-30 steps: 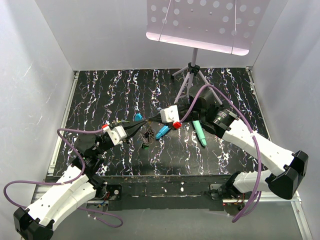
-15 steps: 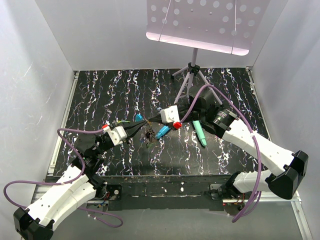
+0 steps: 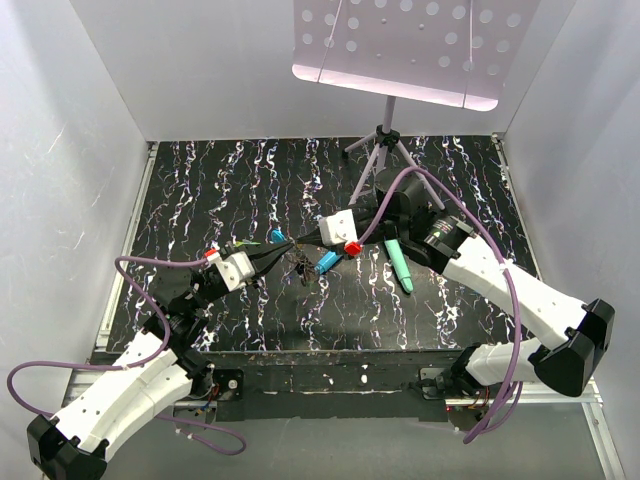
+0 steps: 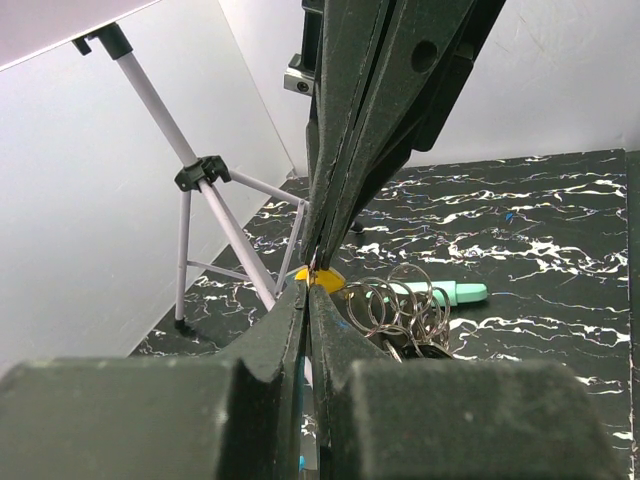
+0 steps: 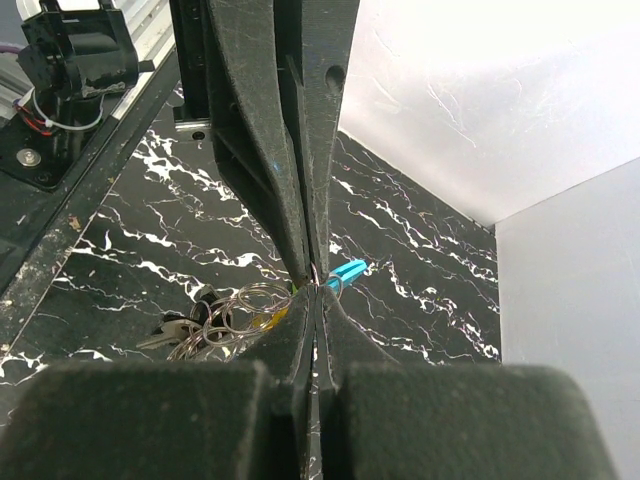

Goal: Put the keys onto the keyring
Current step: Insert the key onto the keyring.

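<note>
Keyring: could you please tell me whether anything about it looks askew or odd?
Nothing looks damaged or spilled. The keyring is a tangle of overlapping loops, bunched where the shut left claw and right claw meet tip to tip.

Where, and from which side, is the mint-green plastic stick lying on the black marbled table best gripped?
The mint-green plastic stick lies flat on the black marbled table, long and slim. It is probably best gripped at its middle, from straight above, closing across the narrow width.

Mid-table (image 3: 200,190), the left gripper (image 4: 307,290) and right gripper (image 5: 316,290) meet tip to tip, keys (image 5: 182,335) bunched at their tips, a stick (image 3: 401,263) to their right, a tripod (image 3: 381,150) behind.
</note>
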You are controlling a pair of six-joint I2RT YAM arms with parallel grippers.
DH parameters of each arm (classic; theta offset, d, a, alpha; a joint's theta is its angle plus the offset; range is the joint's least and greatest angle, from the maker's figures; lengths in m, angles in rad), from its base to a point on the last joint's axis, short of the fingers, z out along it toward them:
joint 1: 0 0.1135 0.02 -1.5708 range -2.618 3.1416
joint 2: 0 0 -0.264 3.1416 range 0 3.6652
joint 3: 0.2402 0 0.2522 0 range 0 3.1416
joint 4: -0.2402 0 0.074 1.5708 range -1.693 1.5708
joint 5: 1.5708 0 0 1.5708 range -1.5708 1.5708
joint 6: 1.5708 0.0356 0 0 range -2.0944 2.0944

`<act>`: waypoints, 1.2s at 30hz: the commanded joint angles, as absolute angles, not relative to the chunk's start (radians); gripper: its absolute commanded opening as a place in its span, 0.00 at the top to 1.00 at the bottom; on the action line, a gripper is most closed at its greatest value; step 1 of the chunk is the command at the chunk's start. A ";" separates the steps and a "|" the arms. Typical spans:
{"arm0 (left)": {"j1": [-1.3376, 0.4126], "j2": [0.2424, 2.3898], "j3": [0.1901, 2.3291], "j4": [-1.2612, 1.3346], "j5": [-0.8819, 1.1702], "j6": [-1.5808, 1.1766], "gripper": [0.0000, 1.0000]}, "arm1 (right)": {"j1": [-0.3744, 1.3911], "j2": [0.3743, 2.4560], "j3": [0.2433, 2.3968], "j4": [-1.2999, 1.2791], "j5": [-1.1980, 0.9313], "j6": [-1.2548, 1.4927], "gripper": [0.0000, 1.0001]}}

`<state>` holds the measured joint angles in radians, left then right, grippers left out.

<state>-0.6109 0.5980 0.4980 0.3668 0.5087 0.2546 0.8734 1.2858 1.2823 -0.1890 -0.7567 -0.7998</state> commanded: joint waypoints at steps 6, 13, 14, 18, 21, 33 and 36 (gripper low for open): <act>-0.615 0.589 0.522 0.393 0.532 0.264 1.00 | 0.888 1.299 1.341 -0.199 -0.785 -0.818 0.99; -0.614 0.589 0.523 0.393 0.535 0.262 1.00 | 0.893 1.307 1.351 -0.213 -0.782 -0.818 0.99; -0.615 0.591 0.525 0.391 0.535 0.262 1.00 | 0.893 1.308 1.354 -0.213 -0.782 -0.818 0.99; -0.615 0.589 0.525 0.391 0.538 0.259 1.00 | 0.896 1.310 1.359 -0.218 -0.779 -0.816 0.99; -0.614 0.595 0.526 0.390 0.541 0.261 1.00 | 0.899 1.312 1.362 -0.221 -0.778 -0.813 0.99; -0.615 0.595 0.531 0.377 0.545 0.264 1.00 | 0.907 1.321 1.376 -0.247 -0.769 -0.816 0.99; -0.615 0.594 0.532 0.373 0.545 0.262 1.00 | 0.908 1.324 1.382 -0.255 -0.764 -0.819 0.99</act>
<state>-0.6106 0.5987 0.4980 0.3431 0.5140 0.2546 0.8814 1.3132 1.3285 -0.2699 -0.7437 -0.8150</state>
